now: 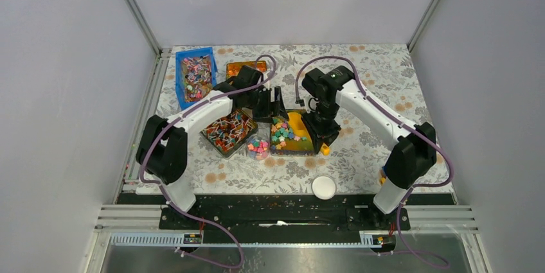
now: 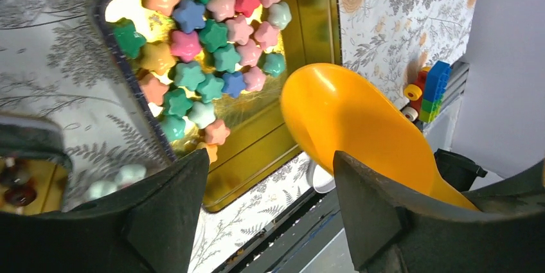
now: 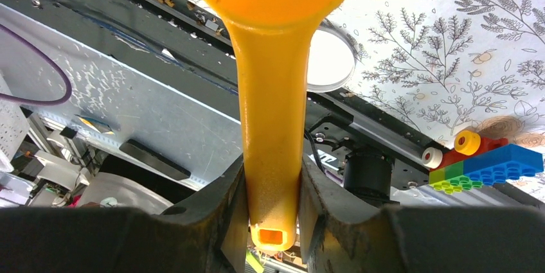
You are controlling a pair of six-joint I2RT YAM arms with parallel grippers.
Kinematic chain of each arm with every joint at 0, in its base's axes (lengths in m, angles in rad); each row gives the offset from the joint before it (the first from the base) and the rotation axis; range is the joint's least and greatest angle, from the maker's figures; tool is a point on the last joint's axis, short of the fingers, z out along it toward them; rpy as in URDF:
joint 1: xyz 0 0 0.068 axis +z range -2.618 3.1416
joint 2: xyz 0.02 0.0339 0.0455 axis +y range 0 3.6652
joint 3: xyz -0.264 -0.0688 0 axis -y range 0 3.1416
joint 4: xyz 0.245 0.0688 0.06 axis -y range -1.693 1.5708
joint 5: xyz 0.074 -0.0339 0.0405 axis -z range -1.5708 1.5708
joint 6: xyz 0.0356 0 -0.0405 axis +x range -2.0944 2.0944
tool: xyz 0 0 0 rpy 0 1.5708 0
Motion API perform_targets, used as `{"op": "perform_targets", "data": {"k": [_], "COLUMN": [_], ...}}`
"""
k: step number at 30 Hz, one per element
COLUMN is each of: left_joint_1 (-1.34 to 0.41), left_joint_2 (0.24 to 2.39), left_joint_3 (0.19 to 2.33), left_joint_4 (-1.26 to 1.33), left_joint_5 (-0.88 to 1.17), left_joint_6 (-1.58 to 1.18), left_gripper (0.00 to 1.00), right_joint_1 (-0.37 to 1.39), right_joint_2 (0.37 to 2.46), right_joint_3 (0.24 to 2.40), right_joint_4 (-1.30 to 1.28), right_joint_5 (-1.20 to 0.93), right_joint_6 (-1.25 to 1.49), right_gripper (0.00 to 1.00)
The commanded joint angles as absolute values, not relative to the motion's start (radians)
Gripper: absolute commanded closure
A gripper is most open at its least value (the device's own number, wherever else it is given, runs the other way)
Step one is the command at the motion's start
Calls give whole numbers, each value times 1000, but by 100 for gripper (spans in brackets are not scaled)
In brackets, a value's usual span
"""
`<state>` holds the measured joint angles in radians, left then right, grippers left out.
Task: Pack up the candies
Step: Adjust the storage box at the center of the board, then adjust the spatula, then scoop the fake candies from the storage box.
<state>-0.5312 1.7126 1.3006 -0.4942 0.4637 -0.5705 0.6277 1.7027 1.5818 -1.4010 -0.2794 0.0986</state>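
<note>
The candies [image 1: 283, 133], pastel star-shaped pieces, lie heaped in a golden tin tray [image 1: 307, 148] at the table's middle; they also show in the left wrist view [image 2: 212, 48]. A small clear cup [image 1: 258, 148] left of the tray holds several more. My right gripper [image 1: 319, 130] is shut on the handle [image 3: 273, 151] of an orange scoop [image 1: 298, 122], whose bowl is over the tray's right part [image 2: 347, 119]. My left gripper [image 1: 272, 103] is open and empty, just behind the tray's far left edge; its fingertips [image 2: 173, 202] hang well above that edge.
A white lid [image 1: 324, 187] lies near the front edge. A tray of thin wrapped stick sweets [image 1: 226, 133] sits left of the cup, a blue bin [image 1: 195, 75] and an orange tin [image 1: 245, 67] behind it. A toy of coloured bricks [image 3: 488, 164] sits at the front right.
</note>
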Motion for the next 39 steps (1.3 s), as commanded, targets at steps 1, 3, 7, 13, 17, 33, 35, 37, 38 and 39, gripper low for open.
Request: {"op": "perform_targets", "data": {"k": [1, 3, 7, 13, 17, 33, 35, 37, 38, 39], "left_joint_1": [-549, -556, -557, -557, -547, -465, -467, -472, -475, -480], "left_joint_2": [1750, 1761, 1757, 1740, 1729, 1771, 1802, 1831, 1844, 1857], "left_joint_3": [1319, 1323, 1305, 1291, 1282, 1314, 1333, 1355, 1369, 1383], "left_joint_4": [-430, -450, -462, -486, -488, -622, -623, -621, -622, -622], "left_joint_5": [557, 554, 550, 526, 510, 306, 312, 325, 327, 327], "left_joint_6": [-581, -572, -560, -535, -530, -440, -430, -417, -410, -405], "left_gripper": [31, 34, 39, 41, 39, 44, 48, 51, 52, 54], "right_joint_1": [635, 635, 635, 632, 633, 650, 655, 656, 656, 656], "right_joint_2": [1684, 1678, 1652, 1634, 1635, 1731, 1756, 1778, 1784, 1790], "right_joint_3": [1651, 1662, 1666, 1666, 1668, 1692, 1709, 1727, 1733, 1737], "right_joint_4": [-1401, -1391, -1349, -1300, -1300, -1513, -1536, -1558, -1566, -1572], "right_joint_5": [-289, -276, -275, -257, -221, -223, -224, -219, -214, -208], "right_joint_6": [107, 118, 157, 191, 185, 133, 135, 136, 135, 137], "right_gripper": [100, 100, 100, 100, 100, 100, 100, 100, 100, 100]}}
